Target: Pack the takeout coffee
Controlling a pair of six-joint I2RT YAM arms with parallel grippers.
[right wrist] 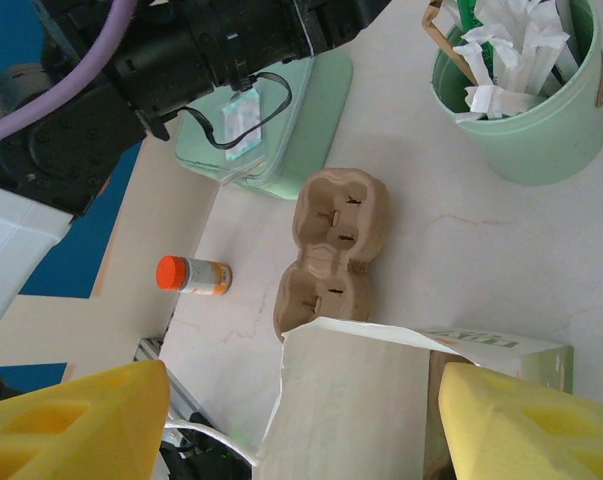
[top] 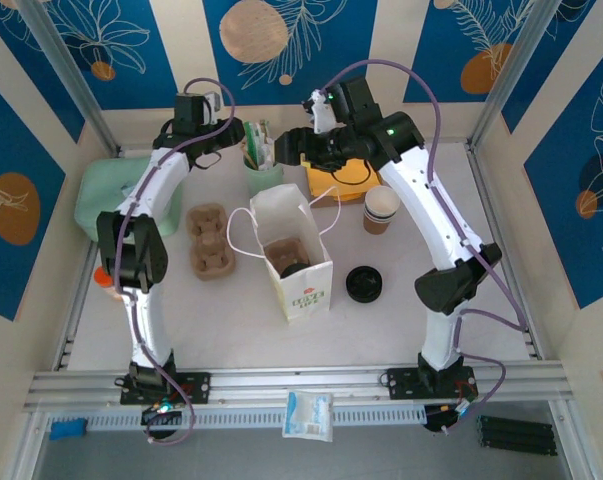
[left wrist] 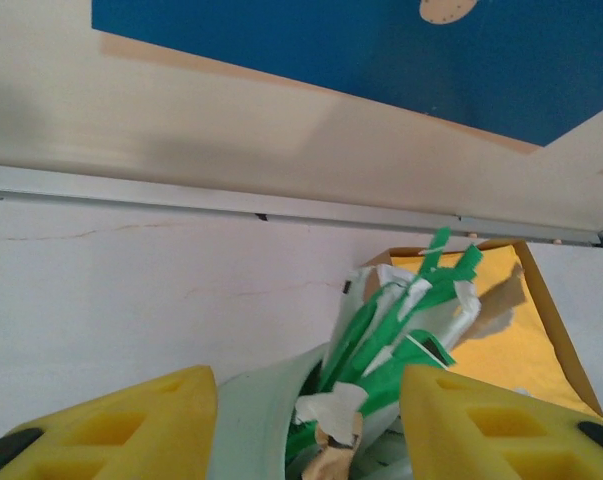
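Left pincer (left wrist: 309, 425) is spread wide, a yellow finger on either side of the green tub (left wrist: 253, 430) of wrapped sticks (whether they touch it, I cannot tell). Its arm reaches far back and bends rightward at the wrist. Right pincer (right wrist: 303, 420) gapes wider, empty, above the open paper bag (right wrist: 361, 400), with its arm arching leftward. The takeout coffee (top: 381, 208) stands upright on the desk (top: 411, 320), right of the bag.

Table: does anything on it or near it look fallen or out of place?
An orange-capped bottle stands upright near the left edge of the table. A white packet lies off the table, past its near edge. The bag stands upright, and nothing looks spilled.
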